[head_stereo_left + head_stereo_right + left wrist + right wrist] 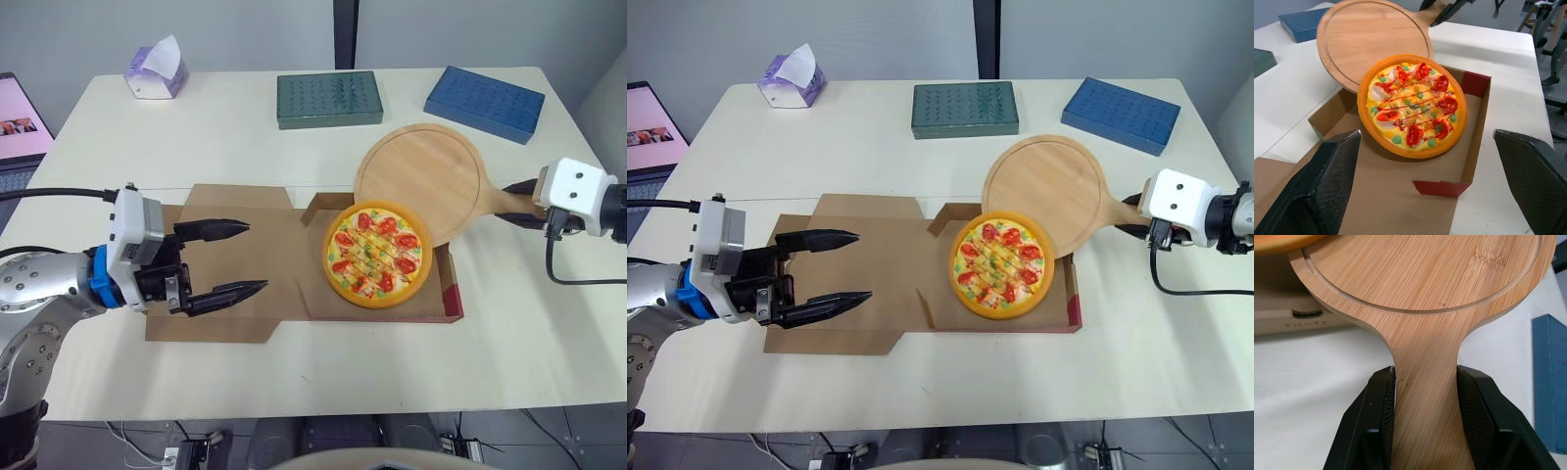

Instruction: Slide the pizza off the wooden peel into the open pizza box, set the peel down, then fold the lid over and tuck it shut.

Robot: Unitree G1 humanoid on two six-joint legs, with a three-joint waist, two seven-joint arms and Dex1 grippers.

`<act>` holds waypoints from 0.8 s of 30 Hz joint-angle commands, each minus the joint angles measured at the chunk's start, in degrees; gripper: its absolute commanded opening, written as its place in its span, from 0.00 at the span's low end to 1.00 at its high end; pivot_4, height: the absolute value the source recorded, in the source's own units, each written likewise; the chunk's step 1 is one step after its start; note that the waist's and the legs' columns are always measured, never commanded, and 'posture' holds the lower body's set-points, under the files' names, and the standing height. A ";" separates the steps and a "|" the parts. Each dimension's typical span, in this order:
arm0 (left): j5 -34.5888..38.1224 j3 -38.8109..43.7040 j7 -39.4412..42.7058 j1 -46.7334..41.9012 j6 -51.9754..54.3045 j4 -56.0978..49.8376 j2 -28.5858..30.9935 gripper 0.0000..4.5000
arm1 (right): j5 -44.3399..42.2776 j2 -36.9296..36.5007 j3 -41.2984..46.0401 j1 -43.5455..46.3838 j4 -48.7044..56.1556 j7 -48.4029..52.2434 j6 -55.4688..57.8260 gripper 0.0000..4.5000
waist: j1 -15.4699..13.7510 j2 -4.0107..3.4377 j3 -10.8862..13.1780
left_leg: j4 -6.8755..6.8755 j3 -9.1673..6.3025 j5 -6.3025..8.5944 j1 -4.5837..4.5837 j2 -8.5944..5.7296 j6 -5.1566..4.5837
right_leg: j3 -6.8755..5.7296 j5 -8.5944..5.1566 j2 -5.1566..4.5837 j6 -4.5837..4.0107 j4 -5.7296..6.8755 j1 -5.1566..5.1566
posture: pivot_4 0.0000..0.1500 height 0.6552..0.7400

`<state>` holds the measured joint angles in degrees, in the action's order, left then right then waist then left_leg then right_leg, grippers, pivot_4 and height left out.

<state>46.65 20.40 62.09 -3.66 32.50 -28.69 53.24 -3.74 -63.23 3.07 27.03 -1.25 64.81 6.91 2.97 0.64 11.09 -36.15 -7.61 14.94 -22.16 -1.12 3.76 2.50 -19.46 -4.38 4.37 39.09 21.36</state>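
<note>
Pale, smooth tabletop (245,157) is carrying everything. Brown cardboard pizza box (294,235) is lying open, with the lid flat toward the robot's left and the red-edged tray on the right. Round bamboo peel (421,176), with a grooved rim, is reaching over the tray's far-right corner, likely because the slide-off is about done. Glossy pizza (378,254), with orange crust, red slices and green dots, is sitting inside the tray, far rim at the peel's edge. Cannot tell if they are touching. Right gripper (1425,372) is clamping the peel's flat handle from both sides. Left gripper (257,257) is hovering over the lid, spread wide and holding nothing, probably staged to fold it.
</note>
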 commanded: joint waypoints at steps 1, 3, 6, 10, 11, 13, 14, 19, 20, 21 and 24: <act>0.13 -0.04 0.21 -1.09 -0.69 -0.81 0.36 1.00 | 0.30 -2.10 4.03 4.62 -1.91 -2.62 -2.66 0.35 | 0.04 0.00 0.00 | 0.00 0.01 0.00 0.00 0.00 0.00 | 0.00 0.00 0.00 0.00 0.00 0.00 | 1.00 1.00; 0.08 -0.29 0.24 -1.39 -0.73 -0.67 0.31 1.00 | 0.16 -2.39 4.49 6.16 -3.35 -3.02 -2.86 0.35 | 0.08 0.00 0.00 | 0.00 0.00 0.00 0.00 0.00 0.00 | 0.00 0.00 0.00 0.00 0.00 0.00 | 1.00 1.00; 0.18 -0.53 0.24 -1.86 -0.71 -0.47 0.27 1.00 | -1.48 -2.78 6.06 7.63 -4.44 -3.19 -1.44 0.35 | 0.13 0.00 0.00 | 0.00 0.00 0.00 0.00 0.00 0.00 | 0.00 0.00 0.00 0.00 0.00 0.00 | 1.00 1.00; 0.68 -0.58 -0.04 -2.13 -0.53 -0.66 -0.07 1.00 | -3.03 -3.76 9.93 6.49 -4.53 -3.77 0.79 0.35 | 0.11 -0.01 0.00 | 0.00 0.00 0.00 0.00 0.00 0.00 | 0.00 0.00 0.00 0.00 0.00 -0.01 | 1.00 1.00; 0.92 -0.56 -0.11 -2.17 -0.42 -0.75 -0.21 1.00 | -3.65 -3.84 11.15 5.83 -4.34 -3.92 1.73 0.35 | 0.11 -0.01 0.00 | 0.00 0.00 0.00 0.00 0.00 0.00 | 0.00 0.00 0.00 0.00 0.00 -0.01 | 1.00 1.00; 1.25 -0.64 -0.19 -2.30 -0.33 -0.86 -0.45 1.00 | -5.10 -3.87 13.96 4.02 -3.79 -4.26 4.74 0.35 | 0.09 -0.01 -0.01 | 0.00 0.00 0.00 0.00 0.00 0.00 | 0.00 0.00 0.00 -0.01 0.00 -0.01 | 1.00 1.00; 1.50 -0.86 -0.34 -2.65 -0.25 -0.85 -0.68 1.00 | -5.74 -3.79 15.67 2.61 -3.45 -4.40 6.31 0.35 | 0.06 0.00 -0.01 | 0.00 0.00 0.00 0.00 0.00 0.00 | 0.00 0.00 0.00 -0.01 0.00 -0.01 | 1.00 1.00; 2.43 -2.78 -0.53 -5.69 0.02 -0.46 -1.60 1.00 | -10.00 -2.06 24.82 -5.58 -0.62 -5.79 16.30 0.35 | -0.41 0.00 -0.01 | -0.04 -0.01 0.00 0.00 -0.01 -0.01 | 0.00 0.01 0.00 -0.01 0.03 -0.04 | 1.00 1.00; 2.55 -3.14 -0.41 -6.50 0.00 -0.31 -1.76 1.00 | -10.18 -1.49 26.73 -8.55 0.02 -5.75 17.56 0.35 | -0.50 -0.02 -0.02 | -0.06 0.00 0.00 0.00 -0.01 -0.01 | 0.00 0.01 0.00 -0.01 0.03 -0.05 | 1.00 1.00; 2.79 -3.46 -0.44 -7.20 0.10 -0.21 -1.93 1.00 | -10.26 -0.92 28.31 -11.62 0.76 -5.48 18.47 0.35 | -0.62 -0.04 -0.03 | -0.08 0.02 0.00 0.00 -0.02 -0.01 | 0.02 0.01 0.00 0.00 0.04 -0.04 | 1.00 1.00; 3.37 -4.68 -0.40 -9.05 0.06 -0.17 -2.63 1.00 | -11.57 2.17 32.77 -19.47 3.14 -6.36 21.52 0.35 | -1.09 -0.02 -0.06 | -0.08 -0.01 0.01 0.02 -0.01 -0.01 | -0.01 0.01 0.01 0.00 0.07 -0.07 | 1.00 1.00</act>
<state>48.94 15.61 61.84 -11.69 32.73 -28.36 50.95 -13.38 -61.61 31.17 8.63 -1.05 59.58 27.29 1.88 0.63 11.03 -36.24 -7.60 14.94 -22.14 -1.13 3.75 2.51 -19.46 -4.37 4.36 39.16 21.29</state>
